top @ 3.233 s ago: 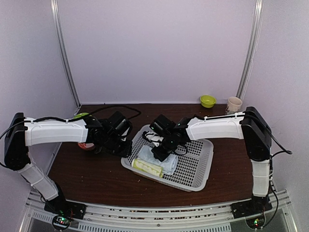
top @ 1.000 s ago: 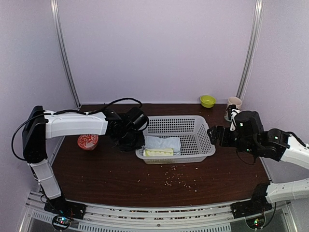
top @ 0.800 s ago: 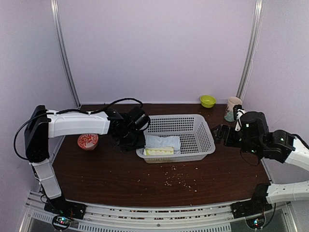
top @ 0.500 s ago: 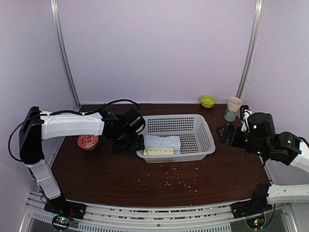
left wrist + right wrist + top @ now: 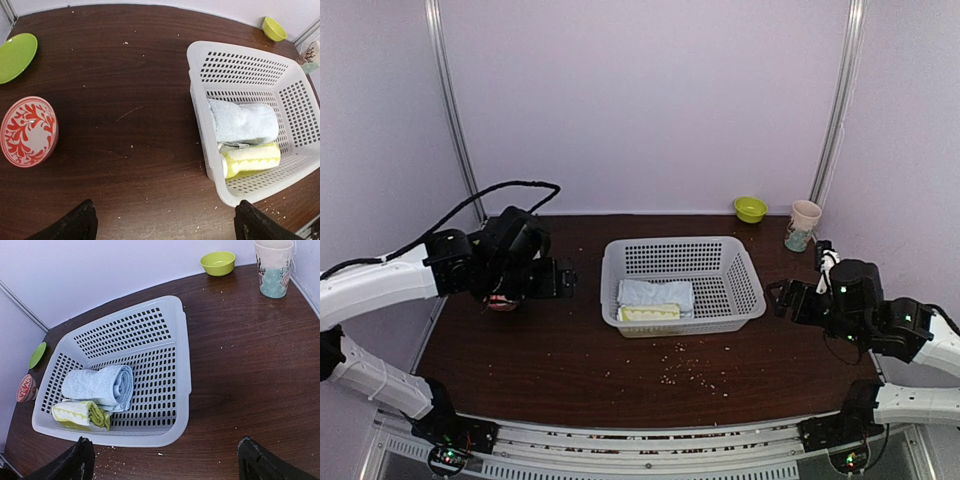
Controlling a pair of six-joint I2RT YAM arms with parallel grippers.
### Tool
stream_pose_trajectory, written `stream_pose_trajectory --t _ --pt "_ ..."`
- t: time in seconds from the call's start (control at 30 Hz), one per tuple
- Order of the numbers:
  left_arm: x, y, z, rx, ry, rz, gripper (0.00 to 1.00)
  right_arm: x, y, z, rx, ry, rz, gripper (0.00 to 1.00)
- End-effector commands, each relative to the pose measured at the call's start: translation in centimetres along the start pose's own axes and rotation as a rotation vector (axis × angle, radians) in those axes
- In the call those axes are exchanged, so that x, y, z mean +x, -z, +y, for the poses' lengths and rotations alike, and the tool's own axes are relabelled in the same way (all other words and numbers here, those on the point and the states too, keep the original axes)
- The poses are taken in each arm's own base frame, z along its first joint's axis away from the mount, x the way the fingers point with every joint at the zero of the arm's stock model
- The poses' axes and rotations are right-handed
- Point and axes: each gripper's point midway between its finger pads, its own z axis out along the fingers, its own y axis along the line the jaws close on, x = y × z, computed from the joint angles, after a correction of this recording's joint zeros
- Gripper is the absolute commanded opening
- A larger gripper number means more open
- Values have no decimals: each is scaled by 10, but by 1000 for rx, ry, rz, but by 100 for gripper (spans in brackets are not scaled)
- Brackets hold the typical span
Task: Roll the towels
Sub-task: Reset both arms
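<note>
Blue towel (image 5: 242, 122), lemon-print towel (image 5: 250, 159): rolled, stowed in basket's (image 5: 192, 85) near-left corner; job seemingly done, so left gripper (image 5: 165, 225), right gripper (image 5: 167, 460) gape empty.

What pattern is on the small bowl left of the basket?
The bowl has a red-and-white branching leaf pattern, clearest in the left wrist view.

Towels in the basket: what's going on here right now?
Nothing is being handled. Both towels lie rolled side by side in the white basket: the pale blue towel behind, the lime-green towel in front. The left gripper and right gripper hover off either side of the basket, jaws open and empty.
</note>
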Motion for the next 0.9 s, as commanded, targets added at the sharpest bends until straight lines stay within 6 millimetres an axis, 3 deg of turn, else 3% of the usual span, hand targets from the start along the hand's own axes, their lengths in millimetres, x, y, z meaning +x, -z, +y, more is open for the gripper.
stream_pose_trajectory --t 0.0,0.1,0.23,0.4,0.57,0.67,0.87 --pt "-28 33 3 70 -138 -168 97 0 -9 11 -82 -155 -28 100" --pt "-41 56 13 82 -156 -255 97 0 -18 12 -89 -232 -38 100" --pt "-42 69 20 101 -164 -302 97 9 -37 0 -37 -320 -37 99" --pt "-31 63 24 107 -194 -288 97 21 -70 -6 -33 -421 2 98" --pt "-24 61 26 112 -207 -272 96 24 -94 -9 11 -417 51 97" --pt "-19 59 29 111 -204 -260 96 27 -105 7 -56 -441 83 95" --pt "-13 59 27 144 -204 -256 96 31 -125 60 -237 -450 199 91"
